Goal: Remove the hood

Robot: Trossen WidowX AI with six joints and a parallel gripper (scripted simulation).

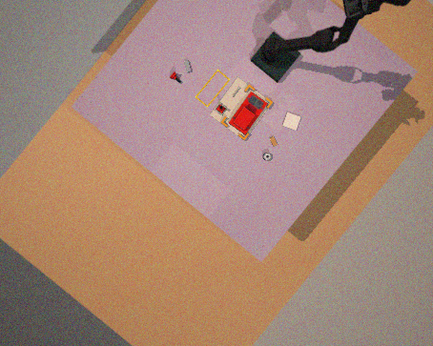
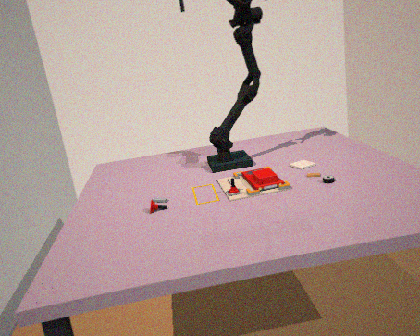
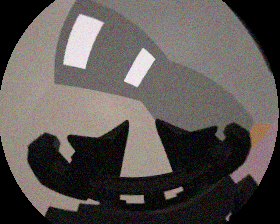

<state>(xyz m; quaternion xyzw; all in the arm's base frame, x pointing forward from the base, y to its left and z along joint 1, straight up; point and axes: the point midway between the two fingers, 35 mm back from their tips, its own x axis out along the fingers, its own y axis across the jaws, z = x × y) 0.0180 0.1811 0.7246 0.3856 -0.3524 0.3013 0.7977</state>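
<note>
While the arm (image 2: 245, 83) stretches almost straight up from its base (image 2: 245, 162), nothing of the task looks done. Largest first: a wide lilac counter (image 2: 125, 255), carrying everything. At its middle, a pale board (image 2: 227, 193) with orange corner brackets, holding the red toy car (image 2: 262, 179). On the car, the red hood (image 1: 243, 117), apparently seated and untouched (only a flat red panel at this scale, seams too small to make out). Just beside the board, on the side away from the white tile (image 2: 302, 164), the marked area (image 2: 205, 193), a yellow outline with nothing inside it. Smaller bits scattered about: a red-and-grey piece (image 2: 158, 205), a short tan stick (image 2: 314, 175), a little wheel (image 2: 328, 179).

High above all this, the gripper (image 3: 145, 153), seen from the wrist with fingers parted about halfway and only wall and ceiling between them, so holding nothing. Hood well below and well apart from it, on the counter near the base.

Left to do, by this reckoning: everything. Descend, take the hood, lift it off, set it inside the yellow outline, release and back away.
</note>
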